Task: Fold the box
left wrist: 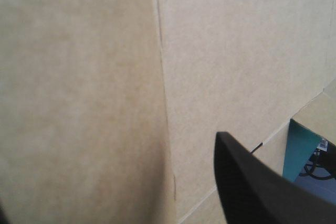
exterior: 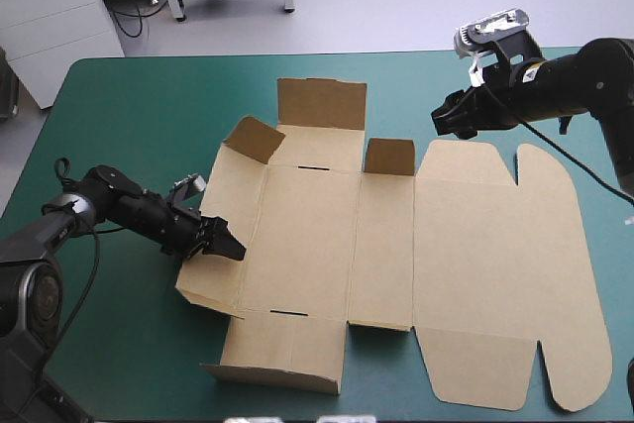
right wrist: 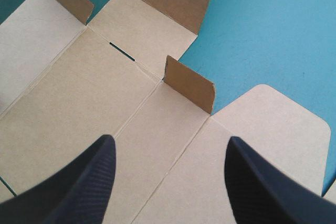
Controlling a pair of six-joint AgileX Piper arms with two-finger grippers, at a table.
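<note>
Box [exterior: 396,245] lies opened out as one brown sheet across the middle of the teal-green table [exterior: 129,96], mostly flat. Near flap [exterior: 282,354], at the table's near side, is tipped up a little. Wide lid panel [exterior: 505,274] with rounded corners lies flat toward the table's right side.

Left gripper [exterior: 230,248] sits low at the sheet's left edge, on the left side panel [exterior: 208,284], whose outer edge seems slightly off the cover. From its wrist, brown board fills almost everything. One black finger [left wrist: 257,187] lies over the board, well off the middle. The other is hidden by the sheet but for a dark sliver at the corner. Reads as spread apart with the panel between, not clamped.

Farther on, three flaps stand up along the box's far side: a slanted corner flap [exterior: 256,138], a tall far flap [exterior: 322,103], and a small tab [exterior: 389,156] beside the lid's crease.

Right gripper [exterior: 446,118] is farthest, high over the lid's far edge, clear of the board. Its fingers [right wrist: 84,182] are wide apart with nothing between them. The small tab and the box's middle panels lie ahead of it, below.
</note>
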